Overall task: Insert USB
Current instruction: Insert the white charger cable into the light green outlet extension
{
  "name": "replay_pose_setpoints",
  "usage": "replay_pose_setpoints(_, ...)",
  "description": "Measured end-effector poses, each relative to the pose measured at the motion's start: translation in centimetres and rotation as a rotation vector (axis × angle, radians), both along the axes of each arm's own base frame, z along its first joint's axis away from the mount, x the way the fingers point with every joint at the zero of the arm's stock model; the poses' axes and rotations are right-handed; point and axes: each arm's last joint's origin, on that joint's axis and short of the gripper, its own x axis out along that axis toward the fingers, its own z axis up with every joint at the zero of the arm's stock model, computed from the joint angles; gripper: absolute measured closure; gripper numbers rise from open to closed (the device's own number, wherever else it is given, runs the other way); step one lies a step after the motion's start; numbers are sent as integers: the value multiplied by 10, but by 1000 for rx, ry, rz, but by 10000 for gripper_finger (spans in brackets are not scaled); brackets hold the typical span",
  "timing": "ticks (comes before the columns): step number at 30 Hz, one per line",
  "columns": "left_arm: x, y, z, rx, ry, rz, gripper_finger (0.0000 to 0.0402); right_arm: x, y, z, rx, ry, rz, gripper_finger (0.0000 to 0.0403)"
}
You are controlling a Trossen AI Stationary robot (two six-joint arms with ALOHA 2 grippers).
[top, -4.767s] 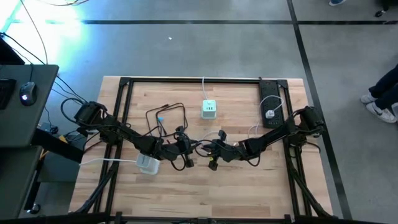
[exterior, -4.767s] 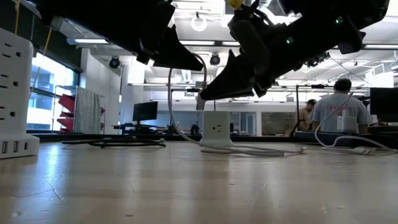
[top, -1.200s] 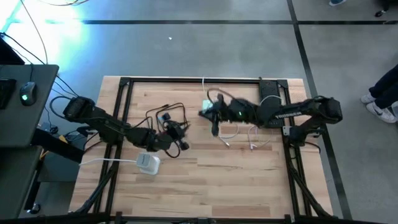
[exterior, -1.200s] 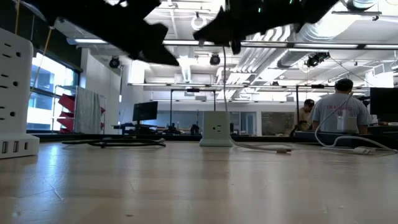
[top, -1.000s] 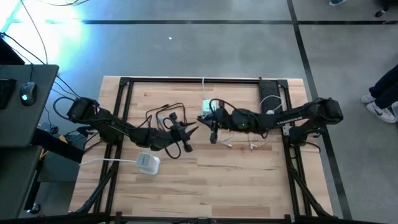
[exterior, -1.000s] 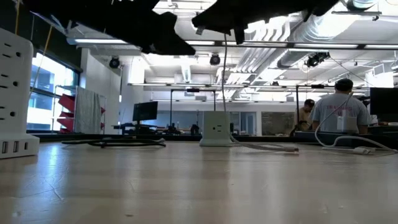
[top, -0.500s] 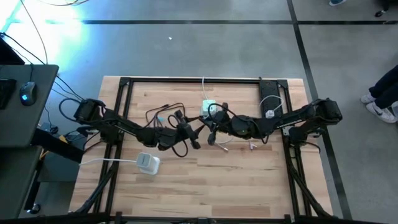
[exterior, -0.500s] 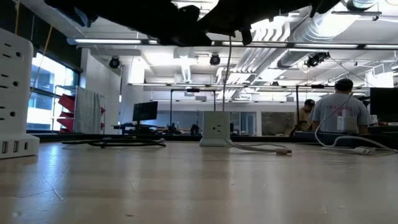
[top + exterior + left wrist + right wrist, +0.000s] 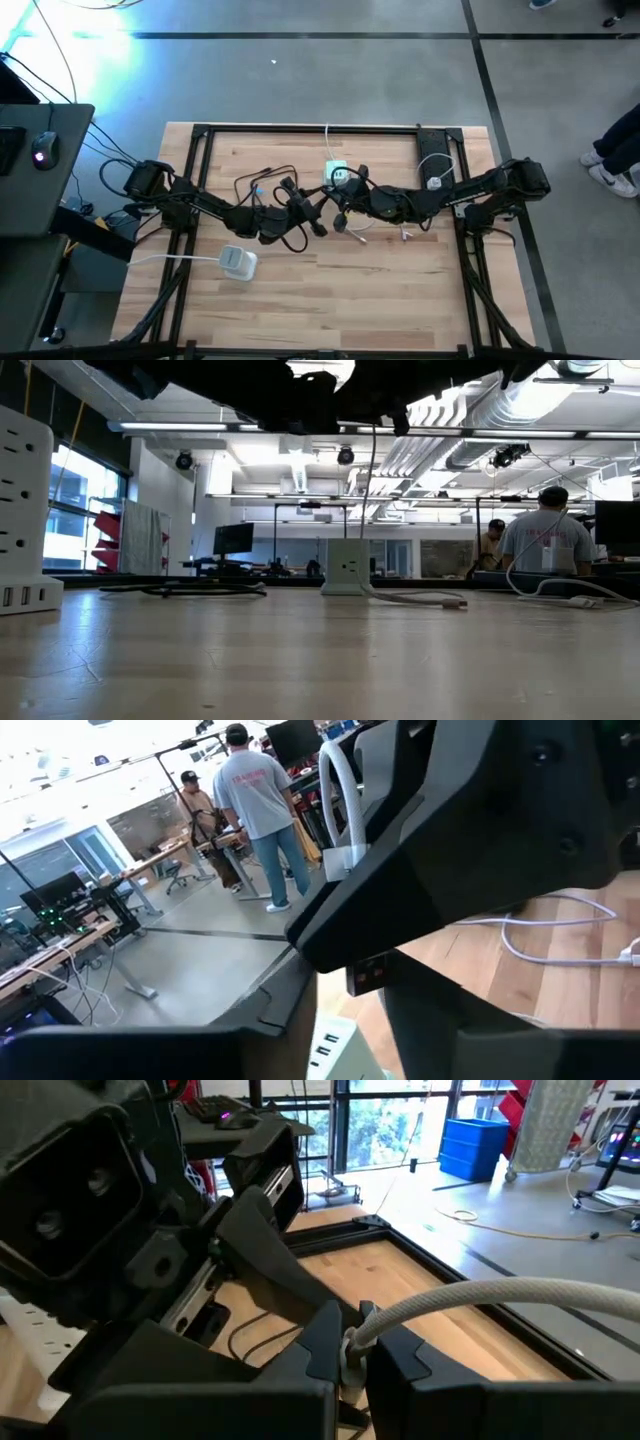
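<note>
right end effector [image 9: 343, 212] hangs above the middle of the wooden counter [image 9: 330, 310], pinched shut on the white usb cable [image 9: 480, 1295] right at the stub where the cord meets its connector. left end effector [image 9: 318, 218] sits just beside it, nose to nose; cannot tell how wide it stands.

handling, judged from the look of it:
- very light and no load on either arm.
- limp along the cord, which droops from the grip down to the counter [image 9: 372, 510] and trails off in loose curves, so likely to drag and tug sideways on the plug.
- stiff only at the moulded connector, so best taken there, close behind the metal tip and square across the flat faces.
- smooth plastic, so probably prone to twisting in a light pinch, and the thin tongue would bend if pushed in crooked.

plug tip itself seems hidden between the two end effectors, so its orientation stays unclear.

containers: none as such. nearest to one is the white cube-shaped charging block [image 9: 336, 175], standing on the counter just beyond the two end effectors, with its own cord running away to the far edge. shows a row of small usb slots on one face [image 9: 326, 1048]; these appear empty, though only partly seen. white upright power strip [image 9: 238, 262] lies nearer the left arm, and black power strip [image 9: 435, 160] along the right side with one white plug in it.
</note>
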Motion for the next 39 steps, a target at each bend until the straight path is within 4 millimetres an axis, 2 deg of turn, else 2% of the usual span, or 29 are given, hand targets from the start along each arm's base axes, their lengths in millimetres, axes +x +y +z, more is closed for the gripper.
replay_pose_setpoints(6, 0, 0, 0, -1, 1, -6, 388, 0, 0, 0, 9, -3, 6, 398)
replay_pose_setpoints(13, 0, -1, -1, 0, 12, -18, 394, -1, 1, -2, -4, 35, 46, 388)
replay_pose_setpoints(16, 0, -2, -2, 1, 18, -24, 400, -1, 1, -2, -13, 42, 60, 356)
replay_pose_setpoints(24, 0, -5, -2, 4, 25, -39, 399, -2, 3, -2, -39, 74, 137, 235)
replay_pose_setpoints(29, -1, -5, -2, 6, 24, -19, 400, -11, 2, 1, -65, 149, 130, 191)
replay_pose_setpoints(33, -2, -4, 2, 22, 15, 38, 400, -18, 0, 2, 1, 168, 75, 185)
replay_pose_setpoints(39, -2, -5, 1, 25, 20, 43, 401, -14, 0, 1, 76, 108, 26, 204)
